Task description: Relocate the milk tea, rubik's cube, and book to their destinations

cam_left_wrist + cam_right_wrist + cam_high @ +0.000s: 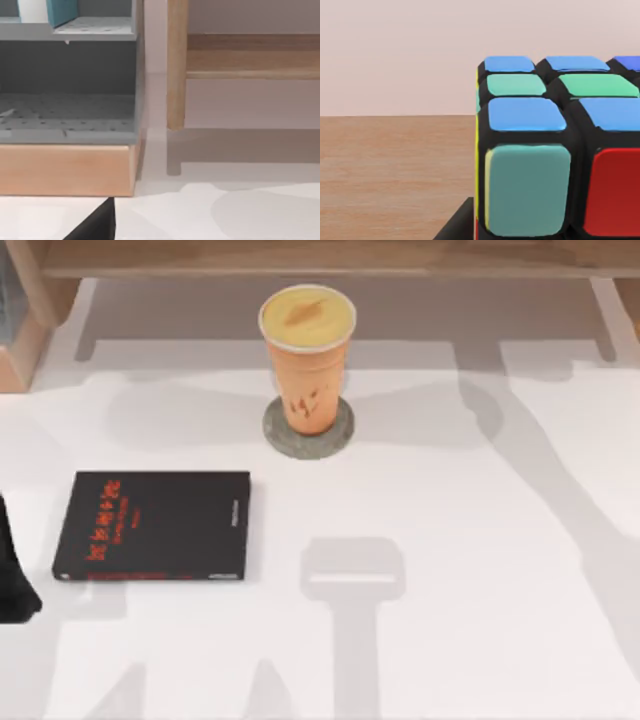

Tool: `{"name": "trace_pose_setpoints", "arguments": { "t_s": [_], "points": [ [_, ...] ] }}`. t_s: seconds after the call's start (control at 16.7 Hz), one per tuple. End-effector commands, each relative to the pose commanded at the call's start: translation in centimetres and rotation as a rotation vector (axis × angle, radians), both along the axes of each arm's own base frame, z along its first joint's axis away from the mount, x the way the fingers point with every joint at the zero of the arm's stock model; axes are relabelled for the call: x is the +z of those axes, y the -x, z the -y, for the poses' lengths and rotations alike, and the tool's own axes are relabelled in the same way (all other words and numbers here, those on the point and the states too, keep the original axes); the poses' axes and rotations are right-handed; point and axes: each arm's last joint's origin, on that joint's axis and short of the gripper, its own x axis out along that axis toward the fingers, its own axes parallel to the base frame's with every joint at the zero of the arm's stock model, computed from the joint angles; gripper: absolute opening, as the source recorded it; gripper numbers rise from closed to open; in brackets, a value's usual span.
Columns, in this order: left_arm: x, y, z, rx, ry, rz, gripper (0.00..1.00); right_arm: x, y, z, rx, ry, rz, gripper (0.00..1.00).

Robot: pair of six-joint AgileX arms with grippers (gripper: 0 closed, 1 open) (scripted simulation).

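Peering at the grippers first, I cannot tell whether either pair of fingers is open or shut. A dark piece of the left arm (14, 575) sits at the table's left edge, just beside the black book (152, 526), whose red lettering is too small to read. Close before the right wrist camera, the cube (555, 150) is seen against a brown wooden surface (395, 175), showing blue, green, teal and red tiles set in black. The milk tea (307, 358), orange-tan with small dark marks and a pale yellow lid, stands upright on a grey round coaster (308, 432) toward the table's (480, 540) back. A blue book (61, 10) stands on a grey shelf (70, 80).
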Motion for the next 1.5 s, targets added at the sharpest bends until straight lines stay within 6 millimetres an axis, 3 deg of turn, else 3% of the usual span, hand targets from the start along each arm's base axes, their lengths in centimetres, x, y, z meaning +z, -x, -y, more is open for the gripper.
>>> {"name": "trace_pose_setpoints", "arguments": {
  "t_s": [0.3, 0.66, 0.96, 1.5],
  "points": [
    [0.0, 0.0, 0.0, 0.000, 0.000, 0.000, 1.00, 1.8, -3.3, -0.3, 0.001, -0.017, 0.070, 0.00],
    [0.0, 0.0, 0.0, 0.000, 0.000, 0.000, 1.00, -1.2, -8.9, 1.0, -0.024, 0.012, -0.053, 0.00],
    [0.0, 0.0, 0.0, 0.000, 0.000, 0.000, 1.00, -1.6, -9.3, 1.0, -0.023, 0.017, -0.070, 0.00],
    [0.0, 0.0, 0.0, 0.000, 0.000, 0.000, 1.00, -1.6, -9.3, 1.0, -0.023, 0.017, -0.070, 0.68]
  ]
}}
